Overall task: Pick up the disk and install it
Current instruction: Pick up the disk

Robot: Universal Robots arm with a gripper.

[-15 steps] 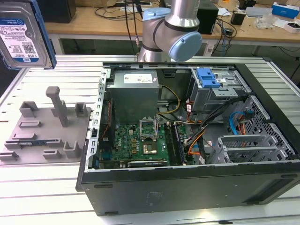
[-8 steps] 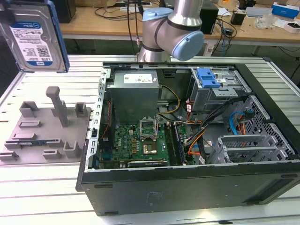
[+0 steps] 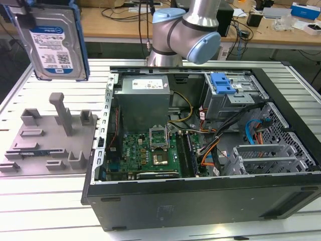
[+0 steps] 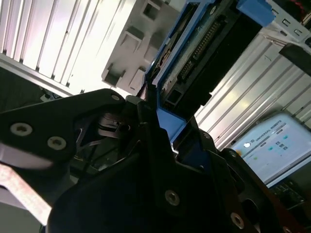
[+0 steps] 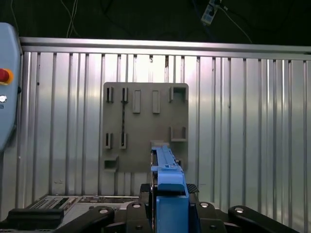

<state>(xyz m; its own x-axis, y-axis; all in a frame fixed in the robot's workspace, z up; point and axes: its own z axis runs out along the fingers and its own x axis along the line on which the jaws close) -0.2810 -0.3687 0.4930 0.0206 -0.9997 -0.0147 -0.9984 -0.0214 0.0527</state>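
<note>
The disk [image 3: 52,42], a silver drive with a white-and-blue label in a bright blue bracket, hangs high above the grey holder plate [image 3: 47,135] at the exterior view's left, label facing the camera. In the first wrist view I look down along the disk's blue edge [image 5: 164,162], with my gripper [image 5: 167,190] shut on the bracket. The second wrist view shows the black fingers [image 4: 146,124] clamped on the blue frame of the disk [image 4: 194,53]. The holder plate [image 5: 146,128] lies directly below the disk.
The open computer case [image 3: 200,196] takes up the middle and right of the ribbed metal table [image 3: 40,201]. Inside are a grey power supply [image 3: 143,98], a motherboard [image 3: 145,150] and a metal drive cage with a blue latch [image 3: 223,83]. A pendant [image 5: 7,87] lies beside the table.
</note>
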